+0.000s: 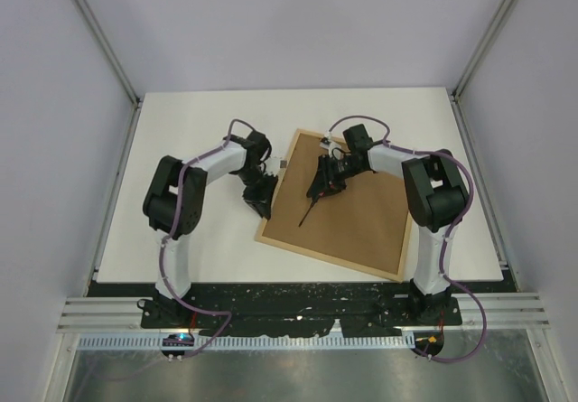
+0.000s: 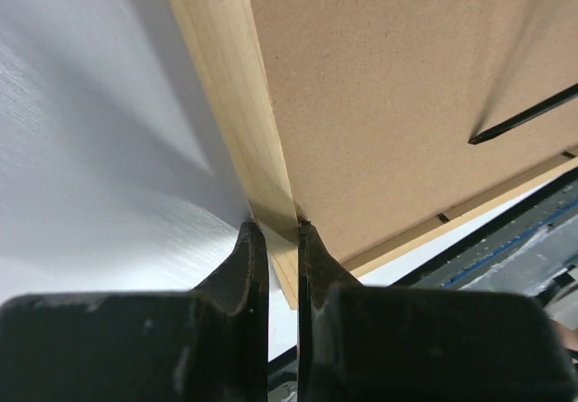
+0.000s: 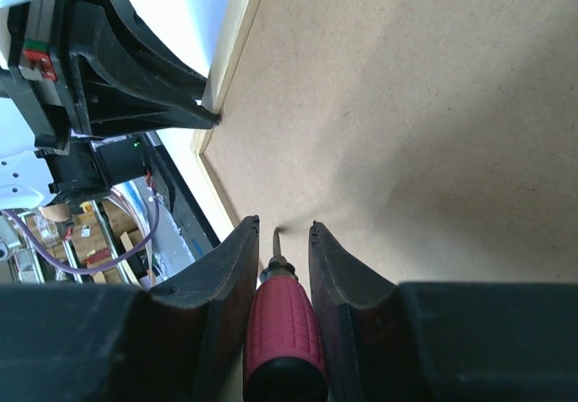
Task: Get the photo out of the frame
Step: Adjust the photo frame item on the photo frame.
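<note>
The frame (image 1: pixel 352 217) lies face down and slanted on the white table, its brown fibreboard back up. My left gripper (image 1: pixel 260 205) is at the frame's near left corner. In the left wrist view it (image 2: pixel 275 228) is shut on the light-wood rail (image 2: pixel 235 86), one finger on each side. My right gripper (image 1: pixel 321 185) hovers over the back's upper left part, shut on a red-handled screwdriver (image 3: pixel 282 321). The screwdriver's thin shaft (image 1: pixel 309 210) slants down to the board (image 3: pixel 406 104). The photo is hidden under the back.
A small dark piece (image 1: pixel 283 163) of my left arm's wrist mount shows just left of the frame's upper left rail. Small black tabs (image 2: pixel 442 217) sit along the back's near edge. The arm bases stand on a black rail (image 1: pixel 298 298) along the table's front edge.
</note>
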### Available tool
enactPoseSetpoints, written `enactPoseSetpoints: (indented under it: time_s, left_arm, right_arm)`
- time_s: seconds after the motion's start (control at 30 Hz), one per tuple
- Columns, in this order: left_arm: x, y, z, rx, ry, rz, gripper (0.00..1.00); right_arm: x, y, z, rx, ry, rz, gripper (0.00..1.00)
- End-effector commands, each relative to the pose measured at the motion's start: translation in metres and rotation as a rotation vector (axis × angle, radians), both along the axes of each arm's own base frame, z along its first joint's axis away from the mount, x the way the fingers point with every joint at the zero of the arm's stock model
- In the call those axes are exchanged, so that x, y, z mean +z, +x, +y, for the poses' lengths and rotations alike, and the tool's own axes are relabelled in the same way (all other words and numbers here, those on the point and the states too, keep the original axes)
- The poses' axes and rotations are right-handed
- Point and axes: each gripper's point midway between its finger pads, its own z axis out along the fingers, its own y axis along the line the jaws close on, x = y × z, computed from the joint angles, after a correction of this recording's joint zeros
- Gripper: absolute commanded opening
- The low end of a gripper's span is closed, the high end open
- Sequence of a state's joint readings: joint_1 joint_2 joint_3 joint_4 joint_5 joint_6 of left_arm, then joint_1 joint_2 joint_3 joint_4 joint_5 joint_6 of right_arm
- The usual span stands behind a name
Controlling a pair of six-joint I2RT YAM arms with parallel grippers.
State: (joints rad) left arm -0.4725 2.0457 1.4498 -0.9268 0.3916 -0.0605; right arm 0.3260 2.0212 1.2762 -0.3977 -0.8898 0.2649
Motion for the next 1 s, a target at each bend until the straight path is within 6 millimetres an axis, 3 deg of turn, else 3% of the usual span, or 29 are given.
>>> enactPoseSetpoints:
  time_s: [0.0, 0.43, 0.6, 0.77, 0.97]
  left_arm:
    - [-0.004, 0.008, -0.004, -0.023, -0.144, -0.029, 0.0]
    - [0.013, 0.01, -0.008, 0.084, -0.319, 0.022, 0.0]
    - [0.033, 0.023, -0.009, 0.085, -0.358, -0.015, 0.01]
    - [0.058, 0.049, -0.011, 0.071, -0.359, -0.065, 0.29]
    - [0.065, 0.092, -0.019, 0.095, -0.328, -0.111, 0.46]
  right_arm:
    - [-0.019, 0.014, -0.007, 0.008, -0.057, -0.087, 0.08]
    - [-0.014, 0.011, -0.001, 0.023, -0.003, -0.054, 0.08]
    - [0.003, 0.021, 0.0, 0.019, 0.037, -0.078, 0.08]
    - [0.04, 0.061, -0.002, -0.029, 0.071, -0.161, 0.08]
    - [0.067, 0.121, -0.009, -0.157, 0.104, -0.219, 0.08]
